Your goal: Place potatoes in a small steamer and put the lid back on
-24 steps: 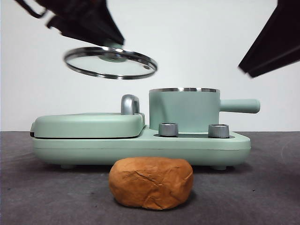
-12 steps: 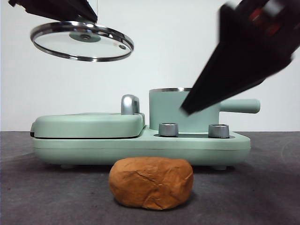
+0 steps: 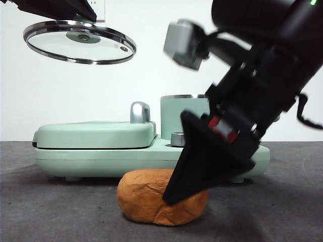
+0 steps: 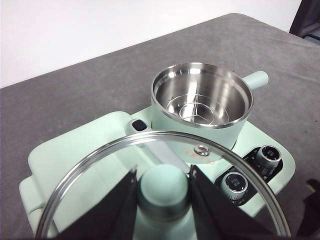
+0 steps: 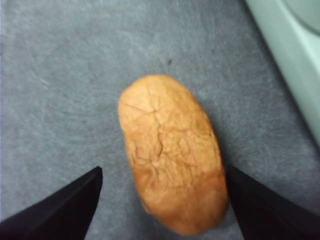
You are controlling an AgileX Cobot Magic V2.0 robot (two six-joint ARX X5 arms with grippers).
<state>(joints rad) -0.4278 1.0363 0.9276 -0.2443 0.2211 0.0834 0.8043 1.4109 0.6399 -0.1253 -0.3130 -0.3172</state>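
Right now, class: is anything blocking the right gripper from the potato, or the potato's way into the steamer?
Nothing visible does. The right gripper is open around the potato on the table. The steamer stands open and empty; the left gripper holds the lid high, off to one side.
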